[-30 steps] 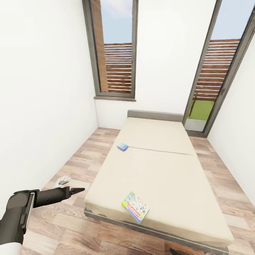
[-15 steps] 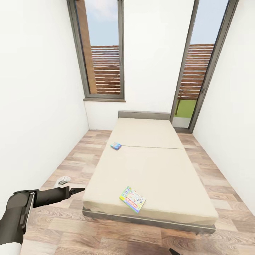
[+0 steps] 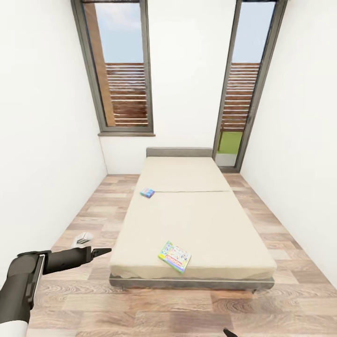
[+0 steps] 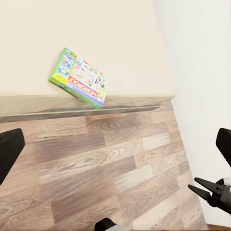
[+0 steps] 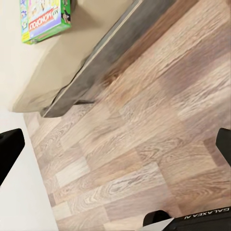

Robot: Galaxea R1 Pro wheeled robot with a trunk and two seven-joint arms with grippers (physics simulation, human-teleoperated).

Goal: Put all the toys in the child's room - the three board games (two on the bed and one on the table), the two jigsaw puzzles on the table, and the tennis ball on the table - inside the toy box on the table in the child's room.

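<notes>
The bed (image 3: 196,220) stands on the wooden floor (image 3: 154,309), headboard against the far wall. A pale green board game (image 3: 174,256) lies flat near the bed's foot edge; a small blue board game (image 3: 147,192) lies at the bed's left edge, toward the headboard. The left claw (image 3: 104,252) hangs left of the bed with fingers wide apart; the right claw's (image 5: 115,139) fingertips sit wide apart.
</notes>
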